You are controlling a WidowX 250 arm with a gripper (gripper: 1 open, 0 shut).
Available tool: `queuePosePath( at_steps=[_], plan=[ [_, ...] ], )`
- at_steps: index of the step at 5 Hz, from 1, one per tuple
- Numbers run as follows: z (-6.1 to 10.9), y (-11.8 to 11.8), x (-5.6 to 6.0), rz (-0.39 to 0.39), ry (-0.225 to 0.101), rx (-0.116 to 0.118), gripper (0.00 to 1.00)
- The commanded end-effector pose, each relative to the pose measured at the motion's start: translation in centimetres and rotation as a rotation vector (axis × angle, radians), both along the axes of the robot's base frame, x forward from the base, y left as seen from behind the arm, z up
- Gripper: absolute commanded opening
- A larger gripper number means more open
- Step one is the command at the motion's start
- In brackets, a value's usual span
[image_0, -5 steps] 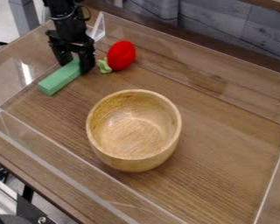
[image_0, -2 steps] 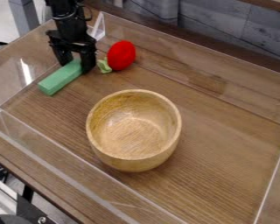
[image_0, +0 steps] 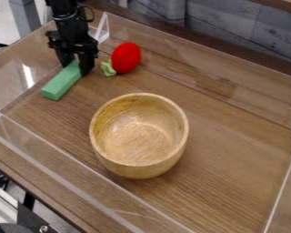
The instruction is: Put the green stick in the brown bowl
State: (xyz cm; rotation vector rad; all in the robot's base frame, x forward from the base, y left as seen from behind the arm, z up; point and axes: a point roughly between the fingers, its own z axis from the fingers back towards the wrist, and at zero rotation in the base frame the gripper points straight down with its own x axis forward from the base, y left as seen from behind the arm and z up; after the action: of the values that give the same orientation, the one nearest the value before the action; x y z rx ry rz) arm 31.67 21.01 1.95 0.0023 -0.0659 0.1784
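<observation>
The green stick (image_0: 58,85) lies flat on the wooden table at the left, slanting from near left to far right. My black gripper (image_0: 77,66) comes straight down over the stick's far end, and its fingers are shut on that end. The stick still rests on the table. The brown bowl (image_0: 142,165), round and thick-walled, stands in the middle nearer the front, to the right of the stick and a short way from it. Nothing is inside the bowl.
A red strawberry-like toy (image_0: 126,56) with green leaves sits just right of the gripper. Low transparent walls (image_0: 26,150) ring the table, with one close behind the gripper.
The gripper's fingers have closed in on the far end of the green stick. The stick has turned slightly; the bowl and the red toy have not moved.
</observation>
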Motion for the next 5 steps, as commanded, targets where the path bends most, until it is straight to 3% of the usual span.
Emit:
queuePosePath(
  at_steps=[1, 5],
  plan=[
    [2.2, 0.5, -0.5, 0.039, -0.027, 0.02, 0.0],
    [5.7, 0.1, -1.6, 0.104, -0.051, 0.006, 0.0]
  ],
)
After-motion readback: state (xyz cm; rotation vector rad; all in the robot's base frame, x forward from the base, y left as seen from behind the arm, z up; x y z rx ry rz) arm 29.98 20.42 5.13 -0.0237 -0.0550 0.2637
